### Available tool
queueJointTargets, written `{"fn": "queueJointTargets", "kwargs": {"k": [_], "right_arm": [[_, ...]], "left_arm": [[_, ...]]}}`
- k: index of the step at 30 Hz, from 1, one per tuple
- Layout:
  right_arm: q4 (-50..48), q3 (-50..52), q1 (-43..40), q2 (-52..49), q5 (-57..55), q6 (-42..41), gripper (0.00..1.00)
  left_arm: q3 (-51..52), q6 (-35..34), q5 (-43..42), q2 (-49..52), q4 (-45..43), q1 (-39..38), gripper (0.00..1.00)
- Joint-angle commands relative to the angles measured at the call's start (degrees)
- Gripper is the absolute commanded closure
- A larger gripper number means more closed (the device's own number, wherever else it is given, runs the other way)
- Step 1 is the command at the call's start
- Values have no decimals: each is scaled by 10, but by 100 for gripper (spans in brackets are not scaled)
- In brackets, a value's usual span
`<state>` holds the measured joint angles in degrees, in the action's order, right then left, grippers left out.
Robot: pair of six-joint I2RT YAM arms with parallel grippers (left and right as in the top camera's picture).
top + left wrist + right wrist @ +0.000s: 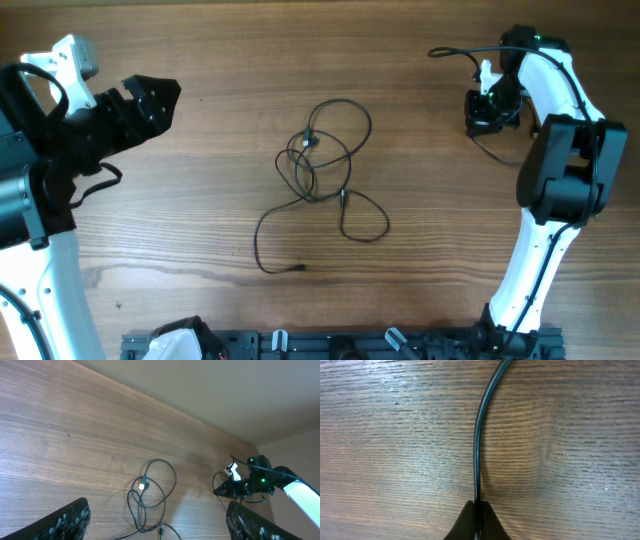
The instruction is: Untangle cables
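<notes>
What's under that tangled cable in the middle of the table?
Through the loops of the tangled cable, only wooden table shows; where strands cross, lower ones are hidden.

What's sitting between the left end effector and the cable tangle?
Nothing visible. Only bare table lies between the left end effector and the cable tangle at the centre. The right end effector grips a separate cable far off.

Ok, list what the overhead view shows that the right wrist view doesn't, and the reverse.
Only overhead: the tangled cable mid-table and the left gripper. Only right wrist: that the right gripper is pinched shut on a black cable. Both: the wooden table, and apparently that same held cable, a thin line at the far right overhead.
</notes>
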<state>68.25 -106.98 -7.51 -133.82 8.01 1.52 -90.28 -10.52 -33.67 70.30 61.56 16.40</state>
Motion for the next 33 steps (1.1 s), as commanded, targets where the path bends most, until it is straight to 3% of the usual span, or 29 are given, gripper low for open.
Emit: {"fn": "queueJointTargets", "kwargs": {"k": [1, 5, 11, 15, 16, 17, 18, 19, 21, 23, 26, 29, 31, 33], "right_arm": [[-6, 7, -17, 12, -63, -78, 96], [-24, -1, -107, 12, -73, -160, 96], [-99, -1, -272, 12, -65, -171, 96], [-154, -1, -345, 12, 34, -185, 96], [-160, -1, -360, 12, 80, -185, 79], [-161, -1, -363, 12, 103, -184, 48], [-161, -1, -363, 12, 122, -176, 10], [-157, -1, -354, 12, 153, -138, 0], [-146, -1, -326, 12, 158, -99, 0], [-128, -9, -292, 15, 86, -121, 0], [-56, -37, -256, 44, -112, -275, 0], [-7, -40, -248, 108, -197, -417, 0], [16, -40, -250, 148, -240, -476, 0], [31, -40, -248, 179, -208, -465, 0]], "left_arm": [[-2, 12, 3, 2, 3, -1, 11], [-2, 14, 3, 2, 18, -1, 11], [-2, 13, 3, 2, 26, -1, 11], [-2, 13, 3, 2, 27, -1, 11], [-2, 13, 3, 2, 30, -1, 11], [-2, 13, 3, 2, 31, -1, 11], [-2, 13, 3, 2, 34, -1, 11], [-2, 13, 3, 2, 38, -1, 11], [-2, 14, 3, 2, 41, -1, 10], [-2, 14, 3, 2, 41, -1, 11], [-2, 14, 3, 2, 41, -1, 10], [-2, 14, 3, 2, 41, -1, 10], [-2, 14, 3, 2, 44, -1, 10], [-2, 14, 3, 2, 45, -1, 11]]}}
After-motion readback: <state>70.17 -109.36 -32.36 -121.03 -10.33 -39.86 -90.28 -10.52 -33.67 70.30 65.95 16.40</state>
